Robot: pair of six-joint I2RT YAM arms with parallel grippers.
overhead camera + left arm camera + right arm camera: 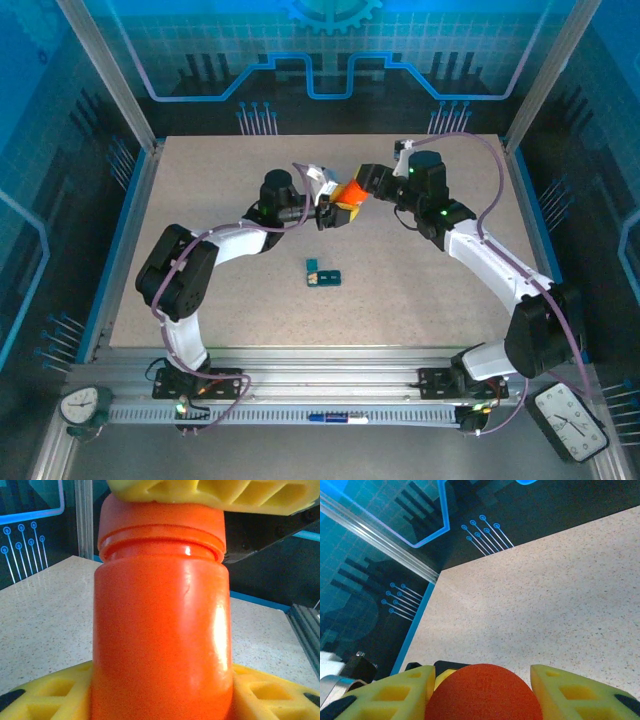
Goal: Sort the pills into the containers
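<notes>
Holding the orange bottle (160, 630) by its body above the far middle of the table (200, 200), the left tool (328, 212) is closed on it, while the right tool (366, 188) grips the cap (483, 695). The containers (323, 273) lie close together, nearer the table's near edge. If the cap comes off with a jerk, pills may spill onto the table

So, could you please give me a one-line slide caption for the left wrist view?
Left claw grips the orange bottle, a yellow finger of the right claw across its cap.
</notes>
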